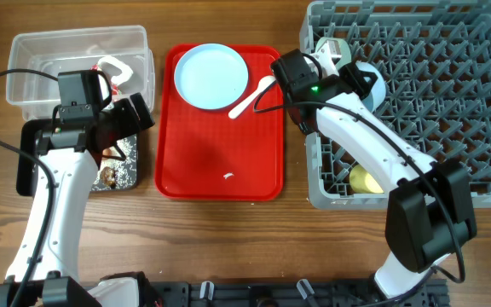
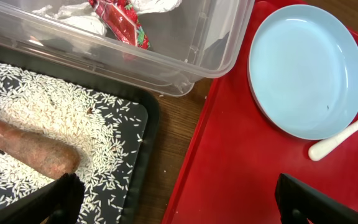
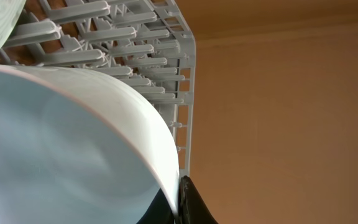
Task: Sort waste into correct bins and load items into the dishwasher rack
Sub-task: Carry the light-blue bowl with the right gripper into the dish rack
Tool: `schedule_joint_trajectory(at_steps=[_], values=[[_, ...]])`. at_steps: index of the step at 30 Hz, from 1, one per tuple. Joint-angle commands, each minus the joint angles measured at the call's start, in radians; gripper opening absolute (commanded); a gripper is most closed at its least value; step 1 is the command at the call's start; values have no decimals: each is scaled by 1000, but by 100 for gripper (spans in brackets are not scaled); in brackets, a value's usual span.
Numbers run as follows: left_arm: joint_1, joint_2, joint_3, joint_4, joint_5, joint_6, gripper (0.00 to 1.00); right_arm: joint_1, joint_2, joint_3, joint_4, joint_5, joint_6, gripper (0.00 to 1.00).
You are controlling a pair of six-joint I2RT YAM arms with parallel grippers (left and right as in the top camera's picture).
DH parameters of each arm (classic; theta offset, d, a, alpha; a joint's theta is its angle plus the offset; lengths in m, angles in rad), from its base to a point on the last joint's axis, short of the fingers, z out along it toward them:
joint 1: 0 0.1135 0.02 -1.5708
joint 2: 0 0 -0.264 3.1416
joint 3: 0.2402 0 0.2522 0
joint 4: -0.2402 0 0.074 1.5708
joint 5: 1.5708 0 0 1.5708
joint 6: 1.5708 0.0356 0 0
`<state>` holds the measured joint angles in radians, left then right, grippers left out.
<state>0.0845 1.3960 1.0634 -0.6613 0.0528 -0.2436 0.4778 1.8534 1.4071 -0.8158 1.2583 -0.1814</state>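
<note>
Right gripper (image 3: 178, 208) clamped shut on the rim of the light blue bowl (image 3: 61, 155), which sits among the pegs near the rack's (image 1: 450, 102) far left corner. Left gripper (image 2: 185, 200) wide open, holding nothing, over the desk (image 2: 173, 137) between black tray (image 2: 146, 118) and red tray (image 2: 229, 174). Plate (image 1: 211, 75) and spoon (image 1: 250, 98) touch at the red tray's far edge.

We see a brown wooden table (image 1: 228, 247) with visible grain filling the overhead view, evenly lit; a black rail (image 1: 254, 294) borders it at six o'clock
</note>
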Motion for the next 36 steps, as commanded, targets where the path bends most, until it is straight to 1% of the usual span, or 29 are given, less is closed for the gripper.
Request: schedule_joint_trajectory(at_steps=[1,8,14,23,24,25,28,31,34,36], values=[[3,-5,8,3,-6,12,100,-30,19,-8,11,-2,-3,4],[4,-5,8,3,-6,12,100,-64,19,-8,13,-8,-3,4],[3,-5,8,3,-6,12,100,-40,19,-8,-13,-164,-3,4],[3,-5,8,3,-6,12,100,-8,19,-8,-24,-184,-3,5],[3,-5,8,3,-6,12,100,-8,19,-8,-28,-194,-3,8],[3,-5,8,3,-6,12,100,-8,19,-8,-42,-208,-2,13],[3,-5,8,3,-6,12,100,-3,19,-8,-86,-238,-2,18],[3,-5,8,3,-6,12,100,11,19,-8,-120,-251,-2,32],[3,-5,8,3,-6,12,100,35,19,-8,-142,-250,-3,61],[3,-5,8,3,-6,12,100,55,19,-8,-144,-250,-3,77]])
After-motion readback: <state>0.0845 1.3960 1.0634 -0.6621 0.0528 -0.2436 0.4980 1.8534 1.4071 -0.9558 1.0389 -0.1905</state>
